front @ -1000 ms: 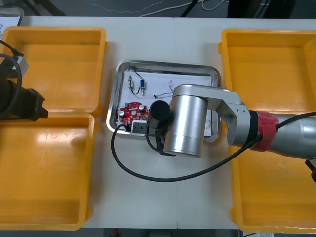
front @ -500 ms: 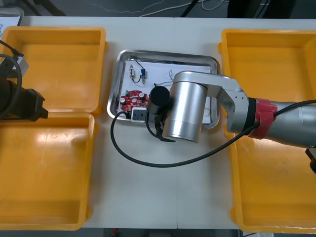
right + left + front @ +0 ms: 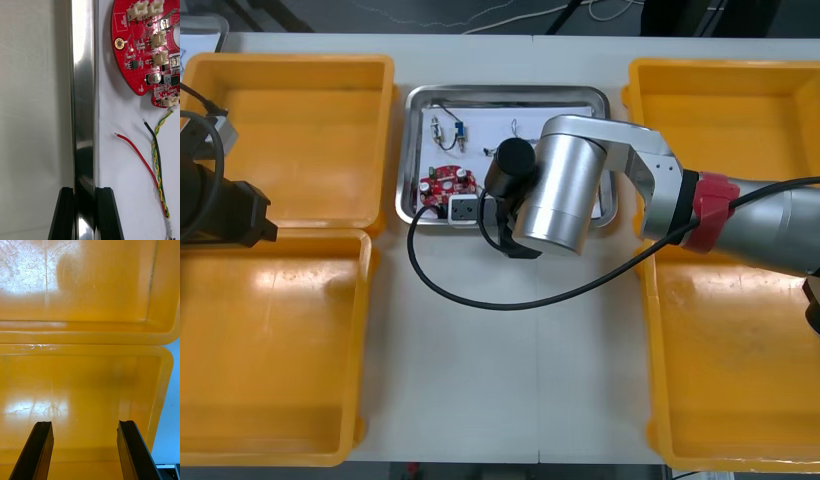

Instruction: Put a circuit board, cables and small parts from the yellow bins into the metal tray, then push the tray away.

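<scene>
Right hand (image 3: 85, 193) is clenched on the near rim of the metal tray (image 3: 84, 93), with one black finger at each side of the shiny rim. Just beyond it, on the white inside of the tray, lie thin cables (image 3: 158, 176) and the round red circuit board (image 3: 146, 45), and small metal parts (image 3: 442, 130) lie nearer the far rim. Left hand (image 3: 85, 423) hangs released over the yellow bins (image 3: 86, 382) at the left side of the surface (image 3: 510, 380).

Shiny metal tray (image 3: 84, 112), glossy plastic yellow bins (image 3: 290, 130), matt table (image 3: 510, 380)
</scene>
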{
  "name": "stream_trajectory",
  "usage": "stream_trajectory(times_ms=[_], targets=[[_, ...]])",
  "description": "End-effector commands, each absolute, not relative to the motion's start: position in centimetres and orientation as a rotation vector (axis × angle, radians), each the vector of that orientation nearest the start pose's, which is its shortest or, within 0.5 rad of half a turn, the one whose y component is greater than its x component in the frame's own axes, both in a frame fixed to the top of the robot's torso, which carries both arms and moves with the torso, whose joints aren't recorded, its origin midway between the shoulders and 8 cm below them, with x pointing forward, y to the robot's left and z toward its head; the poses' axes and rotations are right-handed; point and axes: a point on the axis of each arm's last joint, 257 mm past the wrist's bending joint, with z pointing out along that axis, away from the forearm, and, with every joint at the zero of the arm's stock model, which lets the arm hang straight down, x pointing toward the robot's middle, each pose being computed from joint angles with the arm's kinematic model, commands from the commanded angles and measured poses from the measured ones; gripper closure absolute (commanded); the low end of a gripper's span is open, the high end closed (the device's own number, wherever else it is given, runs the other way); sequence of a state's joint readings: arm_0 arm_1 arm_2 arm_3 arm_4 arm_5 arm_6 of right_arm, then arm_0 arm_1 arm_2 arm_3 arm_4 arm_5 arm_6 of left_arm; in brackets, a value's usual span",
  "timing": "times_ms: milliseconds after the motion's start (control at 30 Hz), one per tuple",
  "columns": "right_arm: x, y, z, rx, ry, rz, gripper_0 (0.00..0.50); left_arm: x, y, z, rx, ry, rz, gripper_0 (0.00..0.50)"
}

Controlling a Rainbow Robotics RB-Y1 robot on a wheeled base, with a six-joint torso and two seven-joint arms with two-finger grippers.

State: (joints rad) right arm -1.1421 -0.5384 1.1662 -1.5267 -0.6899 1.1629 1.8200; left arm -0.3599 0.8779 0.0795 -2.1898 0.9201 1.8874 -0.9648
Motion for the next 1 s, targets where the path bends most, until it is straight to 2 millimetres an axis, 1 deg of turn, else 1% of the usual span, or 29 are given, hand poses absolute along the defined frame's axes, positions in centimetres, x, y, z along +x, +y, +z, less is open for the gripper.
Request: stream_trajectory(times_ms=[33,800,1000], targets=[[55.2,-0.1,-19.4,-1.794,1.695,-0.472,0.500,40.3,32.7,-12.3,-0.100,2.614,0.002,0.000],[59.4,0.4,-16.1,-1.753,1.577,-0.509,0.500,40.3,32.7,-12.3,-0.100,2.614,0.002,0.000],[60.4,0.7,-14.8,-1.734,1.538,-0.523,0.500,40.3,32.7,-12.3,-0.100,2.614,0.002,0.000]])
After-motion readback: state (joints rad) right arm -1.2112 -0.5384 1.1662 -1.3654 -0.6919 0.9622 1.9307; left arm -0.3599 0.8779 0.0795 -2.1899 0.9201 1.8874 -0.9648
